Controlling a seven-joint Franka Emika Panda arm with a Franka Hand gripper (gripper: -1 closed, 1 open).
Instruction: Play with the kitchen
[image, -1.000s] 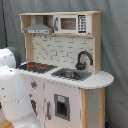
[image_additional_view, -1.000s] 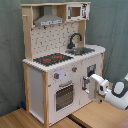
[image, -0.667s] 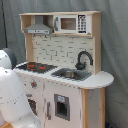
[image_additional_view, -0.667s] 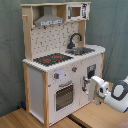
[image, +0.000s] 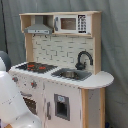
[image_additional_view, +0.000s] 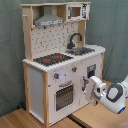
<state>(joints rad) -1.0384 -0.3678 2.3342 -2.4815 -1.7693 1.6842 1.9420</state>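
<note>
Standing on the wooden tabletop (image_additional_view: 95, 116), the kitchen (image_additional_view: 60, 60) faces the end effector (image_additional_view: 92, 89), which sits clear of its lower cabinet door (image_additional_view: 90, 79); finger spread cannot be told. A misjudged push risks scraping the door or shifting the kitchen.

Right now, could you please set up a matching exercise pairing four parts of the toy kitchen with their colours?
Things:
1. faucet
2. stovetop
3. hood
4. oven door

Colours:
A. grey
B. white with a dark window
C. all black
D. black with red burners

Pairs: 1-C, 2-D, 3-A, 4-B
</note>
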